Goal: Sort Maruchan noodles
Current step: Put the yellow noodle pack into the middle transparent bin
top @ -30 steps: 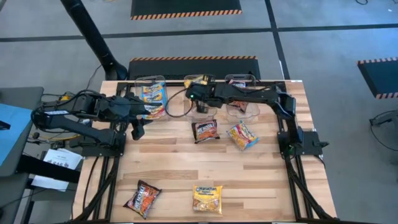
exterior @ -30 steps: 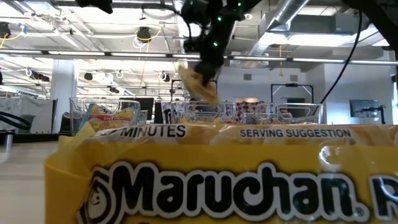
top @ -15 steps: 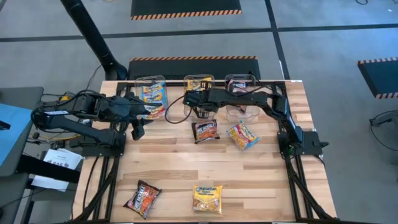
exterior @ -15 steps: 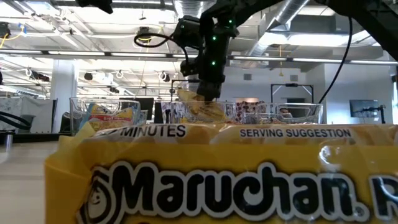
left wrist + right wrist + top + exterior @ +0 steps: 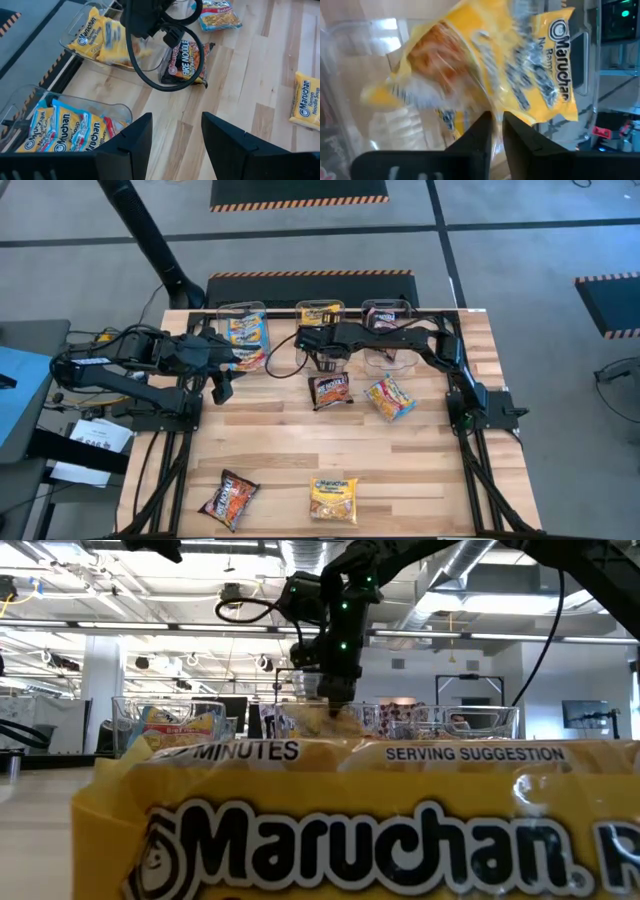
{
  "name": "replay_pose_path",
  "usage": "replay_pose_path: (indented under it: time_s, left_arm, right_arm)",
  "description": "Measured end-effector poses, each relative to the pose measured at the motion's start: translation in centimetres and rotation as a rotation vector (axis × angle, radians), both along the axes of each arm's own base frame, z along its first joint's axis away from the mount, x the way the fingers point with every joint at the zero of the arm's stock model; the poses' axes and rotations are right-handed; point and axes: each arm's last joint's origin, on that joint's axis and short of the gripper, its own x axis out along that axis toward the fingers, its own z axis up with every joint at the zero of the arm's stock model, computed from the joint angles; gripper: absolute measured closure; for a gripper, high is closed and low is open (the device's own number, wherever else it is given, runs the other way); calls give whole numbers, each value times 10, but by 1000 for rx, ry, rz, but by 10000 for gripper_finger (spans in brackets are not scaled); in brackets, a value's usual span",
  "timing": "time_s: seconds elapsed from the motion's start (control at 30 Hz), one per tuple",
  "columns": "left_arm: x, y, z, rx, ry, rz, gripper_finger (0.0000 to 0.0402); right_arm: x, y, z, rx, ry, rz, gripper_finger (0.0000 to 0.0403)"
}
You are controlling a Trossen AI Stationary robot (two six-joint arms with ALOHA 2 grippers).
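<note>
My right gripper (image 5: 323, 356) reaches down into the middle clear bin (image 5: 320, 310) at the table's far edge. Its fingertips (image 5: 497, 122) stand a little apart. Just ahead of them a yellow Maruchan packet (image 5: 485, 65) shows blurred, above other yellow packets in the bin. My left gripper (image 5: 220, 388) waits open beside the left bin (image 5: 243, 330), which holds blue-pink packets. Lying flat on the table are a black-red packet (image 5: 331, 390), a light packet (image 5: 390, 397), a second black-red packet (image 5: 229, 498) and a yellow one (image 5: 333, 498). My right gripper comes slanting down from above into the middle bin. Its two fingertips (image 5: 481, 131) stand by the lower edge (image 5: 492, 107) of the blurred yellow packet. Whether they touch that edge I cannot tell.
The right bin (image 5: 385, 320) holds dark packets. The three bins stand in a row along the far edge. In the low view the near yellow packet (image 5: 350, 830) fills the foreground. The middle of the wooden table (image 5: 280, 445) is bare.
My right gripper has sunk toward the middle bin with the yellow packet. The packet hung below the fingers above the bin's rim a second ago; now it sits lower, inside the bin.
</note>
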Motion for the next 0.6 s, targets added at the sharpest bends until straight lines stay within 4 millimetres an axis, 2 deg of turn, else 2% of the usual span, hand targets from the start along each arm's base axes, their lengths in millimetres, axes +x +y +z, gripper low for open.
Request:
replay_pose_path:
  time_s: [0.23, 0.4, 0.6]
  left_arm:
    - [0, 0, 0, -2, 2, 3, 242]
    - [-1, 0, -1, -12, 3, 11, 242]
    - [-1, 0, -1, -12, 3, 11, 242]
  right_arm:
    - [-2, -2, -2, 105, -33, -27, 292]
    - [-6, -4, -1, 185, -66, -60, 281]
    - [-5, -7, 27, 244, -171, -50, 281]
